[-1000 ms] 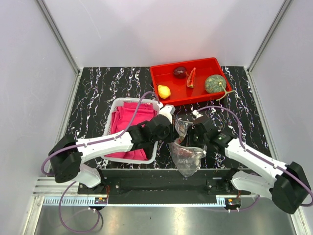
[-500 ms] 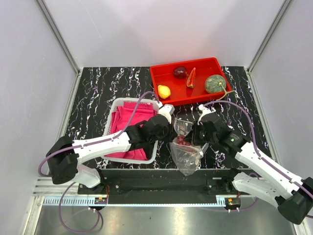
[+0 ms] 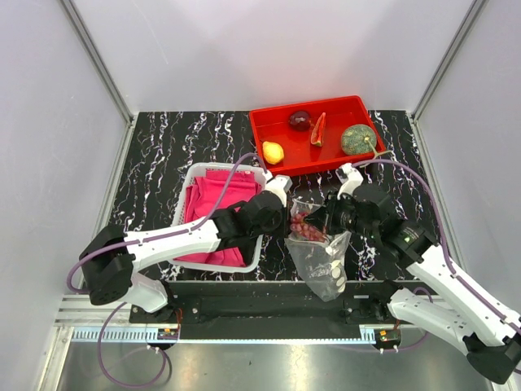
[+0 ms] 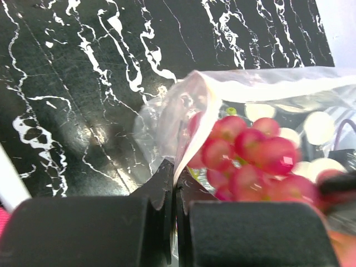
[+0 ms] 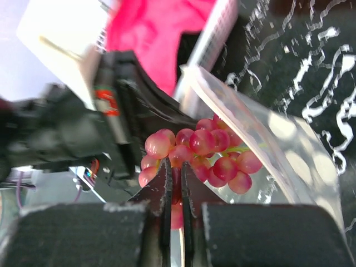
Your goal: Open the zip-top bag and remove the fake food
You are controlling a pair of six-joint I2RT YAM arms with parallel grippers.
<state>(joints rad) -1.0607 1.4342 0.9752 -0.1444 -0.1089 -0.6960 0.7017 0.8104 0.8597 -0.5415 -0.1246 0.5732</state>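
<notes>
The left hand (image 4: 173, 169) is clenched on the rim of the zip-top bag (image 3: 323, 262), which hangs between the arms over the near edge of the table (image 3: 163, 155). The right hand (image 5: 173, 169) grasps the grapes (image 5: 201, 143) at the bag's mouth. It should draw them straight out along the opening while the left hand holds firm, then carry them to the red tray (image 3: 330, 156).

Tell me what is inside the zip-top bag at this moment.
A bunch of grapes sits at the mouth of the zip-top bag, pinched by the right fingers. Lower down, the crinkled, dotted film is see-through and the bag looks empty.
</notes>
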